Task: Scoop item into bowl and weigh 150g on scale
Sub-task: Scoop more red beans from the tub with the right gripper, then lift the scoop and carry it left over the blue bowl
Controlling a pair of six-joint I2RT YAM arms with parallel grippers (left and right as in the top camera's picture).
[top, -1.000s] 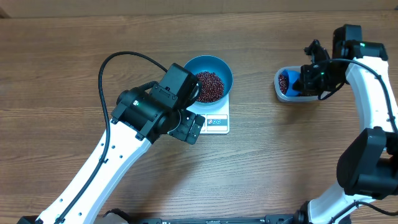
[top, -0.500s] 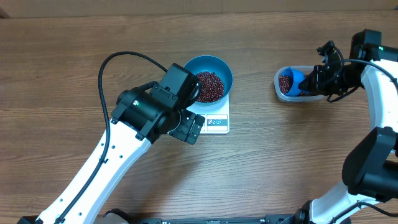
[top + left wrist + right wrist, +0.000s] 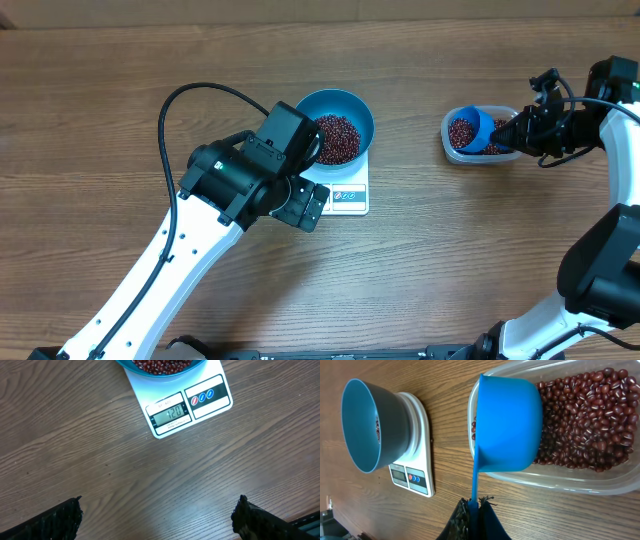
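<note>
The blue bowl (image 3: 348, 104) stands on the white scale (image 3: 350, 197) and holds a heap of red-brown beans (image 3: 337, 138). The scale's display (image 3: 171, 412) reads 120. My left gripper (image 3: 302, 205) hovers open just in front of the scale, its fingertips (image 3: 65, 515) wide apart over bare wood. My right gripper (image 3: 476, 505) is shut on the thin handle of a small blue scoop (image 3: 507, 420). The scoop (image 3: 477, 130) lies tipped over the left part of a clear tub (image 3: 600, 482) of beans (image 3: 585, 425). The bowl (image 3: 370, 425) and scale (image 3: 415, 475) lie further left.
The clear tub (image 3: 500, 110) sits at the right of the wooden table, well apart from the scale. My left arm's black cable (image 3: 200, 95) loops over the table to the left of the bowl. The left arm's white link (image 3: 160, 270) runs diagonally to the front edge.
My right gripper has moved to the right, drawing the scoop with it inside the tub and tilting it up so that the beans inside the scoop show. The left arm has stayed still.
</note>
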